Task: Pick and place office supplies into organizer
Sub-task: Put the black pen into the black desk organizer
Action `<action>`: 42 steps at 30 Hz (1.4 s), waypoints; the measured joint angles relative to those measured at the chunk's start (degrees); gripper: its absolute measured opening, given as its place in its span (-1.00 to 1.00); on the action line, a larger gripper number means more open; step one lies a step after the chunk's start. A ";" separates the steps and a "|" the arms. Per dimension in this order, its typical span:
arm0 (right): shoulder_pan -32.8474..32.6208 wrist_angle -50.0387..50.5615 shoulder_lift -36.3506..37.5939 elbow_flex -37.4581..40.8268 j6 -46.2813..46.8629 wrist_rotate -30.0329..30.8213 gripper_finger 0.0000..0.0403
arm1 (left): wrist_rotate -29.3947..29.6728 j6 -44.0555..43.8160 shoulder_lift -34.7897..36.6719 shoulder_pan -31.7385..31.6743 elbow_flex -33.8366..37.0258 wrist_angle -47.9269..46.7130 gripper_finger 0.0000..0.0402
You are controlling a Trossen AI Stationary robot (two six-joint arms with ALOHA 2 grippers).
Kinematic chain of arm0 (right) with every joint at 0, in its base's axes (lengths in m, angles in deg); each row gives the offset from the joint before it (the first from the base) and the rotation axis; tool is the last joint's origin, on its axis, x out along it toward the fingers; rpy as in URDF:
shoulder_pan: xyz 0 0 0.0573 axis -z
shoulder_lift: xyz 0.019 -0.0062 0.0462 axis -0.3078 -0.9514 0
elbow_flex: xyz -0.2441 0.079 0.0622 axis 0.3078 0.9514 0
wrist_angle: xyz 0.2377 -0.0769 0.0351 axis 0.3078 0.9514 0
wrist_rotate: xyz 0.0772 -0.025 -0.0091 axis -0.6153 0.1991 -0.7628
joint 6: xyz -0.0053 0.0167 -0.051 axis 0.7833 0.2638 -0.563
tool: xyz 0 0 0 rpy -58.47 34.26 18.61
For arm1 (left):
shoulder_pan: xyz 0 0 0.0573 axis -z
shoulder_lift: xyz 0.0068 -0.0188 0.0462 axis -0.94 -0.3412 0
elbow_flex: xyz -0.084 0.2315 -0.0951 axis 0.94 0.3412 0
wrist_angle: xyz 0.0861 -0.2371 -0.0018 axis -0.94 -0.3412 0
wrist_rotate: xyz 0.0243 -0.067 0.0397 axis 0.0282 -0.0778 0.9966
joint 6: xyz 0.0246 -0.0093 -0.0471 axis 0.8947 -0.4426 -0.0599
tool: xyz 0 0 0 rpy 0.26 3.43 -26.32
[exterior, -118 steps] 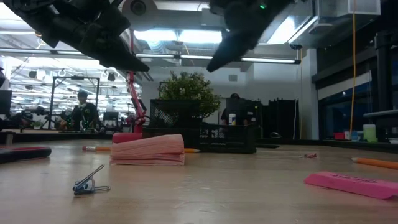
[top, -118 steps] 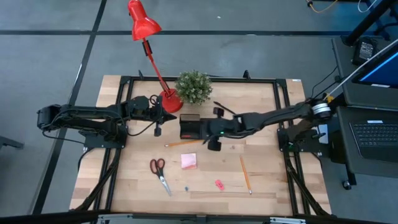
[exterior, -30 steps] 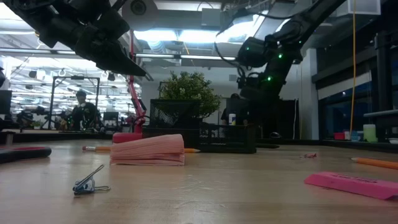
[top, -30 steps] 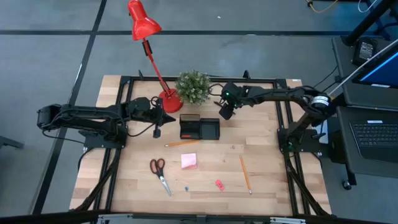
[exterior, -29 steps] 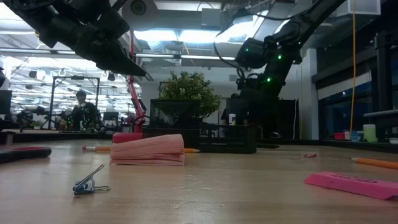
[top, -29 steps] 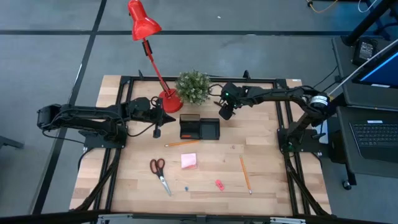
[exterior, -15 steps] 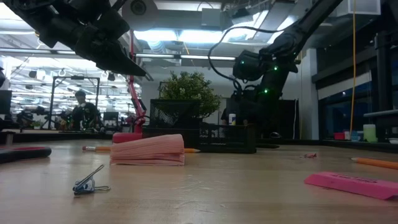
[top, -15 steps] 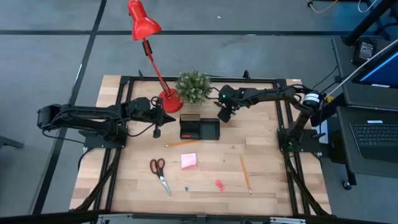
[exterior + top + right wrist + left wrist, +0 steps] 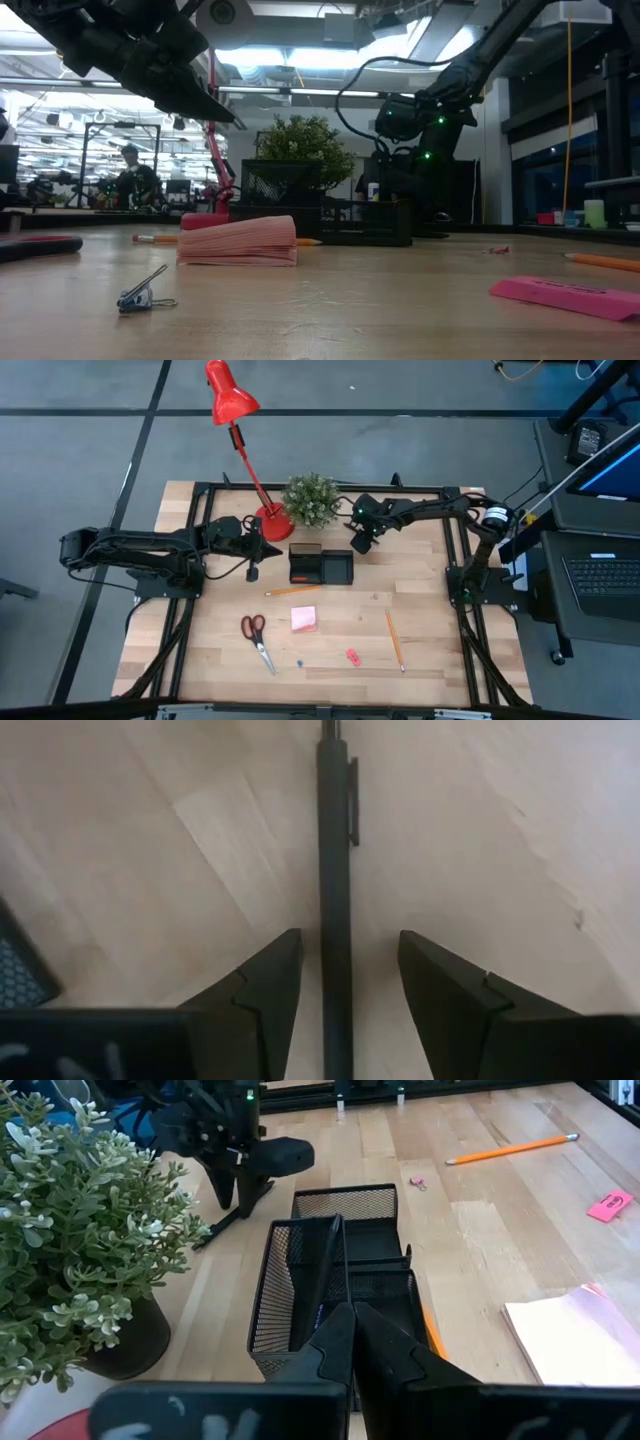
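Nearest the front table edge, well short of the organizer [image 9: 321,567]: red-handled scissors [image 9: 255,635], pink eraser [image 9: 352,656], tiny blue binder clip [image 9: 298,659], one orange pencil [image 9: 395,639]. All loose, untouched.

Next toward the organizer: pink sticky-note pad [image 9: 304,619]; second orange pencil [image 9: 295,590] just in front of the tray.

Beside the organizer, left: left gripper [image 9: 254,549], fingers pressed together with nothing seen between them, waiting near the red lamp base [image 9: 275,523].

Behind the organizer, right, near the potted plant [image 9: 311,499]: right gripper [image 9: 340,970], fingers spread and low over the wood, a black pen [image 9: 335,870] lying lengthwise in the gap; neither pad appears to touch it yet.

Risks, as judged:
- Pen runs along the fingers' own line, so closing should squeeze it across its width; a round barrel could roll or squirt forward out of the pads.
- Fingertips close to the table; further descent could scrape the wood.
- Side clip may catch one pad and tilt the pen.
- Carrying to the tray passes near the plant; a long pen held by one end could snag on the mesh wall.
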 joint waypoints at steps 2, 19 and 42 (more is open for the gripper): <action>-0.01 0.00 -0.67 -0.04 -0.40 -0.17 -0.14 | 0.06 0.01 0.00 0.02 0.00 0.00 -0.99; 1.09 1.82 -1.43 -0.11 -1.06 -1.43 -0.43 | 0.22 -0.04 0.01 0.01 0.00 0.00 -0.98; 1.09 2.15 -1.13 0.01 -2.39 -1.06 -0.84 | 0.24 -0.02 0.00 0.01 0.00 0.00 -0.99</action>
